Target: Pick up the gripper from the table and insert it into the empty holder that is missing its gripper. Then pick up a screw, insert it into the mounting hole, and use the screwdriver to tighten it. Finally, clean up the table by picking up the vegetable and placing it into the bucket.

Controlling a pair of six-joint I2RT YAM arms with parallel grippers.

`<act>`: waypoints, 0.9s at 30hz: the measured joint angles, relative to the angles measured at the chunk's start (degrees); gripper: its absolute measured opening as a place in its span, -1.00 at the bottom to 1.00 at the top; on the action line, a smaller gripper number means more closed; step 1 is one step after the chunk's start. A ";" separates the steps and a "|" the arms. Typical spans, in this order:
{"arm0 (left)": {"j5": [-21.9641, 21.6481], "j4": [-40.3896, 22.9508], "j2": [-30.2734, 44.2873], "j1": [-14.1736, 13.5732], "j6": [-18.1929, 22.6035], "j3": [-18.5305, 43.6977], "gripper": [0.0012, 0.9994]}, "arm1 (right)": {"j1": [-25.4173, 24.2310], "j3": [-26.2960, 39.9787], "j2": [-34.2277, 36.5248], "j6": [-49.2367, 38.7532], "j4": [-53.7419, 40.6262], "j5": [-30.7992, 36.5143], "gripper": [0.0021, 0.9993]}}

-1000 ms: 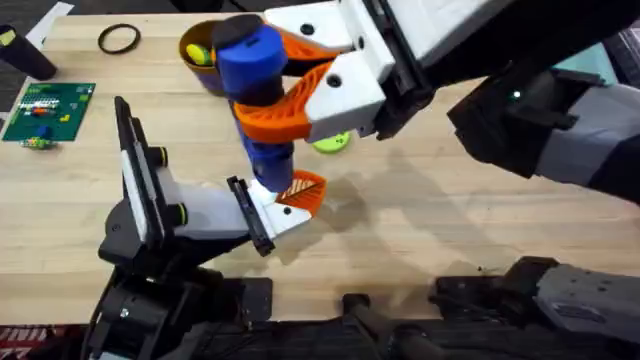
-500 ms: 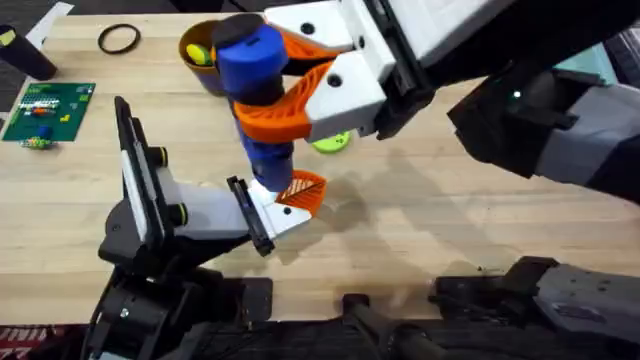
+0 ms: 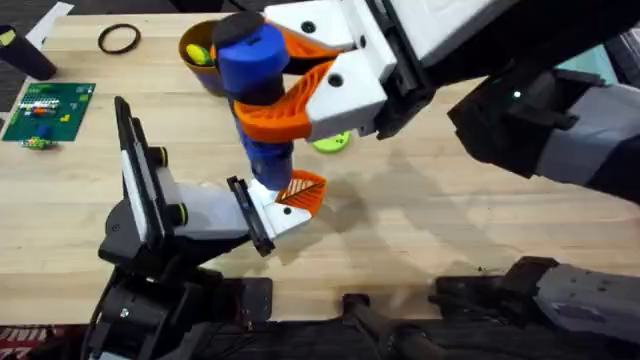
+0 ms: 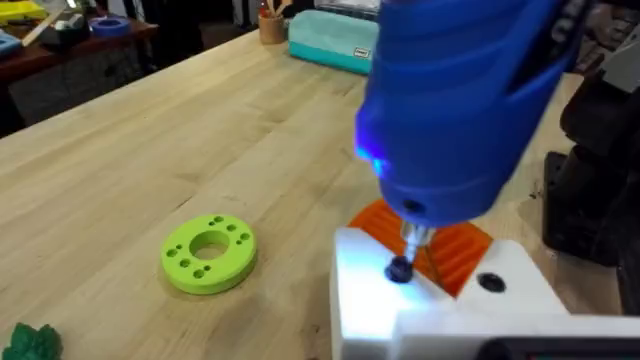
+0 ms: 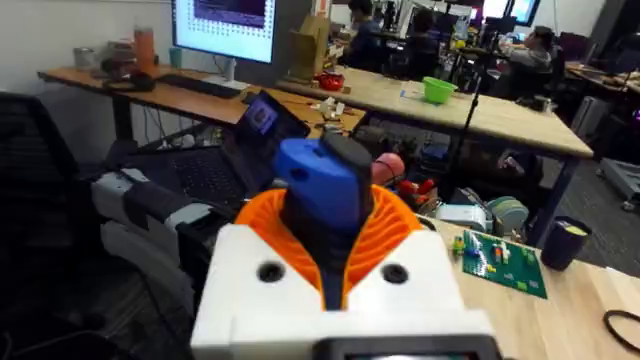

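Change: nothing has visibly shifted across the last second; the right arm keeps the screwdriver (image 3: 255, 95) upright on the same spot, which I take as tightening under way, not finished.
Holder: the white block (image 3: 205, 215) with its black end plate is part of my own left gripper, on the end of the left arm.
Gripper: the small orange ribbed finger (image 3: 303, 190) is already seated at the holder's end, so the insertion step looks done.
Screw: the left wrist view shows the screwdriver tip down on a dark screw head (image 4: 400, 269) in the white mount, a contact the overhead view hides behind the blue body.
Right gripper (image 3: 290, 85): its orange ribbed fingers pinch the blue barrel from both sides, confirmed in the right wrist view.
Left gripper: closed.
Bucket (image 3: 200, 55): behind the screwdriver.
Vegetable (image 4: 30, 343): a green scrap on the bench, cleanup pending.
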 joint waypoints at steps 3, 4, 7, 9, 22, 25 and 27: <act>0.00 0.00 0.00 0.00 0.00 0.00 -0.97 | 0.00 0.00 0.00 0.00 -0.02 0.00 -0.89; 0.00 0.00 0.00 0.00 0.00 0.00 -0.97 | 0.00 0.00 0.00 0.00 -0.02 0.00 -0.89; 0.00 0.00 0.00 0.00 0.00 0.00 -0.97 | 0.00 0.00 0.01 -0.10 -0.10 0.00 -0.88; 0.00 0.00 0.00 0.00 0.00 0.00 -0.97 | 0.00 0.00 0.00 -0.64 -0.89 0.00 -0.89; 0.00 0.00 0.00 0.00 0.00 0.00 -0.97 | 0.00 0.02 0.01 -2.54 -2.29 0.02 -0.89; 0.00 0.00 0.00 0.00 0.00 0.00 -0.97 | 0.00 0.02 0.01 -2.82 -2.29 0.03 -0.88; 0.00 0.00 0.00 0.00 0.00 0.00 -0.97 | 0.00 0.02 0.01 -2.84 -2.29 0.02 -0.89</act>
